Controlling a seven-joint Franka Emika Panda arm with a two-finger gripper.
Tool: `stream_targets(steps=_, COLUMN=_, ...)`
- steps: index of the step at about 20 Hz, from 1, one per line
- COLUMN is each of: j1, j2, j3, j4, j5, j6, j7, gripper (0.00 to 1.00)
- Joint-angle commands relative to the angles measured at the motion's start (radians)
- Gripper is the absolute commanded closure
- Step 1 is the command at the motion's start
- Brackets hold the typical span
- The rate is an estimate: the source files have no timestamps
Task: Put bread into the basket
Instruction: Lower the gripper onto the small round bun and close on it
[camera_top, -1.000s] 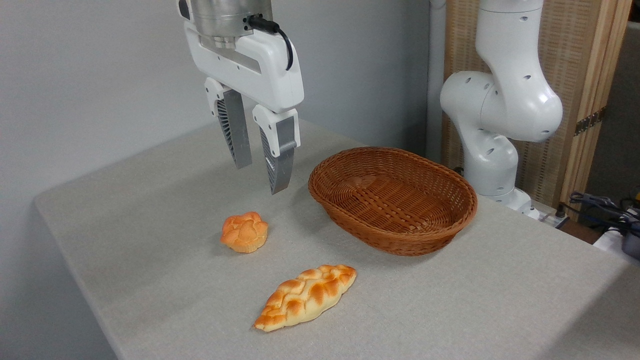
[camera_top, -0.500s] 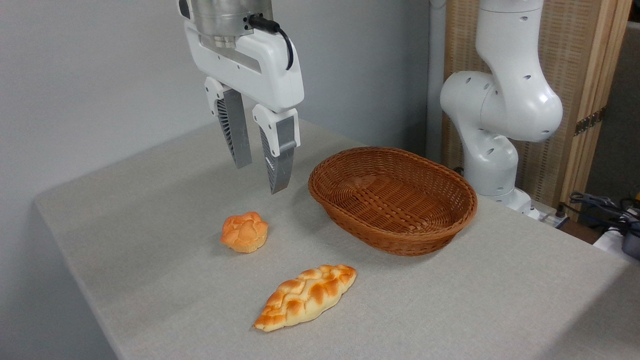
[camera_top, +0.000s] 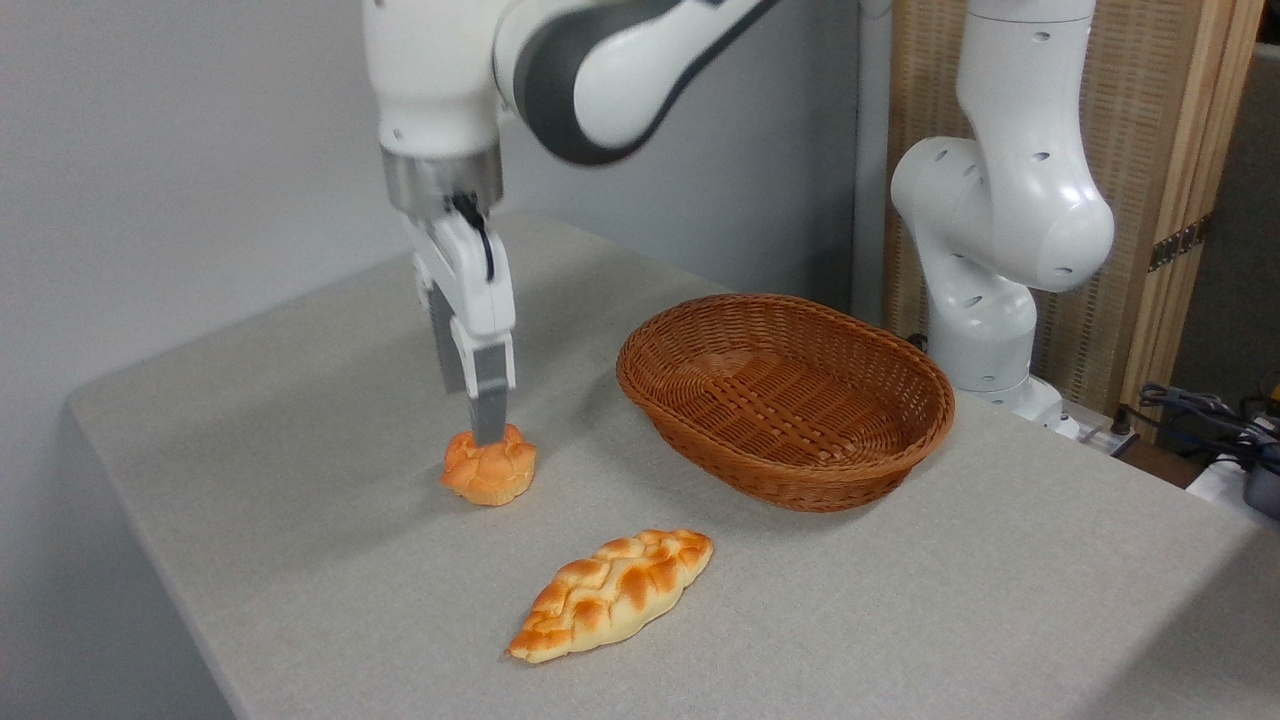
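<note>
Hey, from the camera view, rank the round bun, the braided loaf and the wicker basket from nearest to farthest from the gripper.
1. Round bun: right at the gripper tips, directly below.
2. Braided loaf: on the table, toward the front and right of the gripper.
3. Wicker basket: to the right; its near rim is about as close as the loaf, so 2 and 3 are hard to call.

A single fixed camera is looking down obliquely from the front at the table (camera_top: 900, 620), fairly near, facing the arm's base (camera_top: 985, 340).
</note>
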Motion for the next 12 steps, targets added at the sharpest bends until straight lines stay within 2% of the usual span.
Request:
stream_targets(steps=1, j1=-0.046, j2=-0.002, j3=0.016, j4=-0.116, j5=0.084, j6=0.118, j7=0.02, gripper=0.0)
stream_targets(steps=2, j1=-0.049, j2=0.007, j3=0.015, j4=-0.134, j5=0.104, j6=0.158, j7=0.018, gripper=0.0)
stream_targets(steps=4, j1=-0.055, j2=0.011, j3=0.013, j4=-0.168, j5=0.112, j6=0.21, j7=0.018, gripper=0.03)
stream_targets(steps=5, j1=-0.055, j2=0.012, j3=0.013, j4=-0.168, j5=0.11, j6=0.215, j7=0.012, gripper=0.17)
stream_targets(steps=6, j1=-0.055, j2=0.011, j3=0.013, j4=-0.165, j5=0.11, j6=0.216, j7=0.011, gripper=0.46)
stream_targets(steps=7, j1=-0.055, j2=0.011, j3=0.013, j4=-0.164, j5=0.109, j6=0.215, j7=0.011, gripper=0.62)
stream_targets(steps=9, j1=-0.053, j2=0.009, j3=0.013, j4=-0.164, j5=0.103, j6=0.207, j7=0.009, gripper=0.74)
stream_targets(steps=12, j1=-0.053, j2=0.009, j3=0.013, j4=-0.164, j5=0.096, j6=0.207, j7=0.007, gripper=0.76)
